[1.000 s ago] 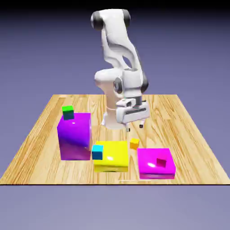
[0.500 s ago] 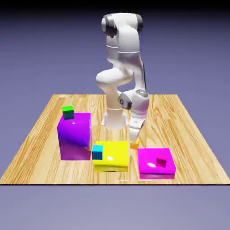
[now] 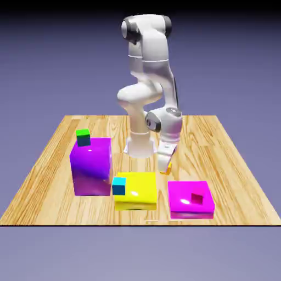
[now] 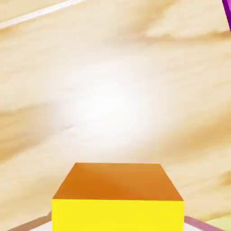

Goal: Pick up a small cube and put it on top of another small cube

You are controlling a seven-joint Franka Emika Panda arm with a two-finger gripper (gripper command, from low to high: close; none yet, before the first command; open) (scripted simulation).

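Biggest first: wooden desk [image 3: 230, 175] fills the lower-mid frame in the ext. view, wide at the bottom & narrower toward the back. White arm [image 3: 145, 60] stands upper ctr, base at the desk's far side, hand bent down just R of ctr.

Blocks next. Tall purple block [image 3: 92, 170] is ctr-left of the frame, upright. Flat yellow block [image 3: 138, 189] is lower ctr, just R of the purple one. Flat magenta block [image 3: 181, 204] is lower right, w/ a small gap to the yellow.

Fingers [image 4: 198, 225] are clamped on the orange cube [image 3: 169, 168]; tips barely show at the bottom edge of the hand view, one either side of it. In that view the cube is large, bottom ctr, bright yellow face nearest the edge & darker orange face above. In the ext. view it's a bit R of & below ctr, partly hidden by the hand, above the gap btwn yellow & magenta blocks. Can't tell if it touches the desk.

Other small cubes: cyan cube [image 3: 119, 186] overlaps the yellow block's L edge, lower left of ctr; green cube [image 3: 83, 137] is at the purple block's upper L corner; crimson cube [image 3: 197, 196] shows against the magenta top, lower right.
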